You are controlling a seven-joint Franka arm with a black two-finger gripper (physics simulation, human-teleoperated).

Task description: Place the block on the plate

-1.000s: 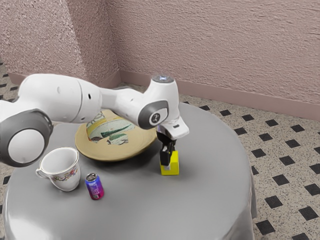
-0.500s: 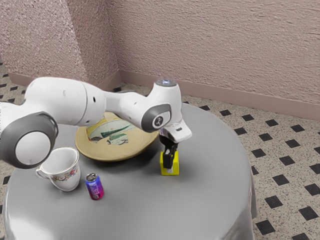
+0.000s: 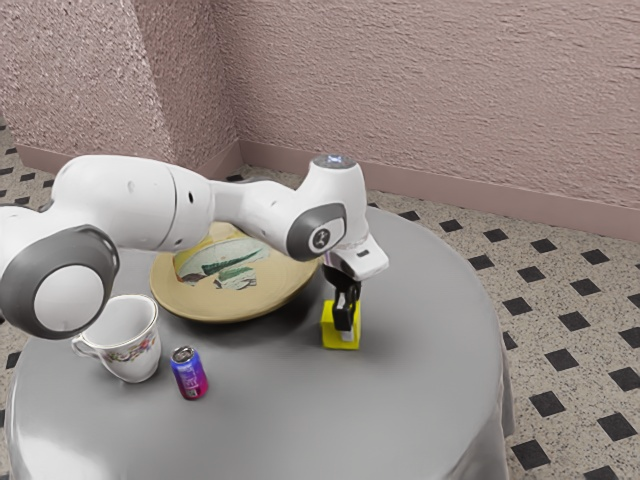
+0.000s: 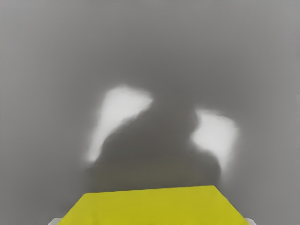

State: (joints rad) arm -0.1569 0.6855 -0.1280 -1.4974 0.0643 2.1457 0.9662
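My gripper [image 3: 345, 322] is down at the yellow block [image 3: 329, 338], which rests on the table to the exterior view's right of the plate [image 3: 229, 307]. In the wrist view the block [image 4: 152, 206] lies under the hand, with a pale fingertip against each of its two sides, so the gripper [image 4: 153, 221] is shut on it. One finger hides part of the block in the exterior view. The arm covers part of the plate's far side.
A floral cup [image 3: 122, 340] and a blue-purple can [image 3: 189, 373] stand toward the exterior view's left, nearer than the plate. The round grey table [image 3: 400, 400] has its edge toward the exterior view's right.
My hand came down at the block and shifted slightly to the exterior view's right. Lately the block has turned a little and edged the same way. Plate, cup and can stayed still.
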